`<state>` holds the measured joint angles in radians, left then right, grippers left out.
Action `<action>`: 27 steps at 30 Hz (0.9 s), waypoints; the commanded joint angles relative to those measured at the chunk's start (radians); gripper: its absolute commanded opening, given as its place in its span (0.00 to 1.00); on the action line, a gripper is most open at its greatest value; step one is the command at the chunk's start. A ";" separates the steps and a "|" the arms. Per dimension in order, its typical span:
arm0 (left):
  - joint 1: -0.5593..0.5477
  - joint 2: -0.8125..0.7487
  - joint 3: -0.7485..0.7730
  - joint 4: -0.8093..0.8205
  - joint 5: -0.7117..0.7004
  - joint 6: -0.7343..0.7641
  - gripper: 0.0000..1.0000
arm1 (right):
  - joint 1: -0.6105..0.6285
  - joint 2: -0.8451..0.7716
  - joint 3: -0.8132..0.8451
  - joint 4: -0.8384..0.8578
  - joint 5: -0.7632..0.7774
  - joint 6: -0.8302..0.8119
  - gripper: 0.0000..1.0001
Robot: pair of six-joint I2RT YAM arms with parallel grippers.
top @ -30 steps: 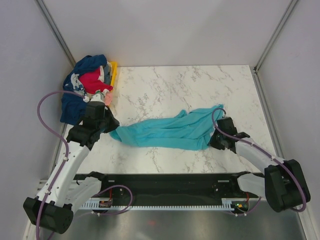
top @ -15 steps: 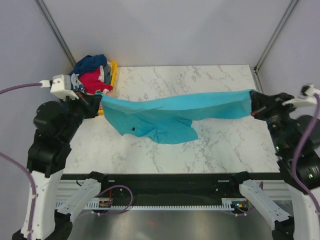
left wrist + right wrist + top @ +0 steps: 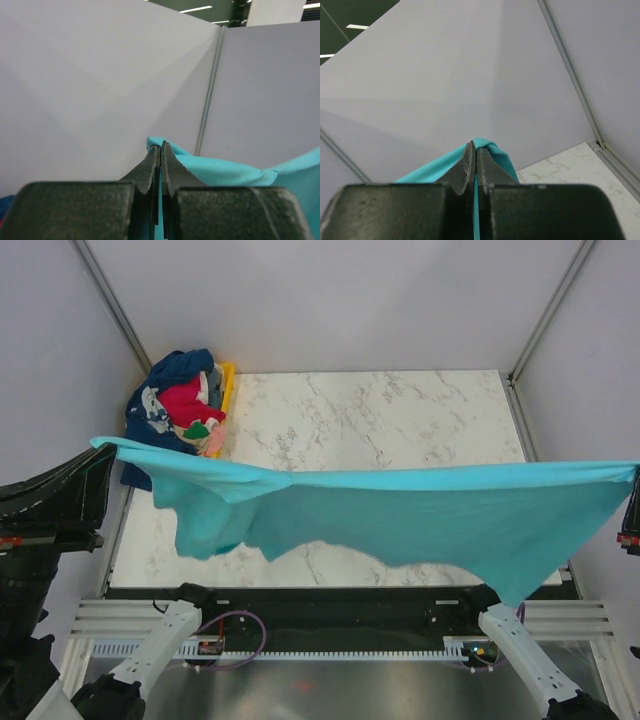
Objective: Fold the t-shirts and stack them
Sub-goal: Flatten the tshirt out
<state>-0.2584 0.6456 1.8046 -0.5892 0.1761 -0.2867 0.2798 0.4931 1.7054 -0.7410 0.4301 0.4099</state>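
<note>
A turquoise t-shirt hangs stretched high across the whole top view, pulled taut between both arms. My left gripper is shut on its left corner, the cloth trailing off to the right behind the jaws. My right gripper is shut on the right corner, with teal cloth running off to the left. In the top view the left gripper sits at the far left edge and the right gripper at the far right edge. A heap of other t-shirts, navy, red and greyish, lies at the table's back left.
A yellow tray shows under the heap of shirts. The marble table lies below the hanging shirt. Grey walls close in on three sides, with metal corner posts at the back.
Both arms have risen and drawn apart. The turquoise shirt, bunched on the table a second ago, now hangs lifted and spread wide between the two grippers.
</note>
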 commanded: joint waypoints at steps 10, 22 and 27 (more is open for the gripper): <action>0.014 0.703 0.143 -0.112 0.000 0.075 0.02 | 0.002 0.669 0.034 -0.098 0.242 -0.036 0.00; 0.090 1.554 0.578 -0.472 -0.010 0.069 0.65 | -0.234 1.259 -0.062 0.066 -0.074 -0.032 0.98; 0.082 1.419 0.405 -0.419 -0.082 0.026 1.00 | -0.235 1.211 -0.165 0.146 -0.152 -0.034 0.98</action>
<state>-0.1604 2.2990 2.2238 -1.0252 0.1333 -0.2340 0.0303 1.7954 1.5536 -0.6823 0.3695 0.3882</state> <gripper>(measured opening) 0.982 0.980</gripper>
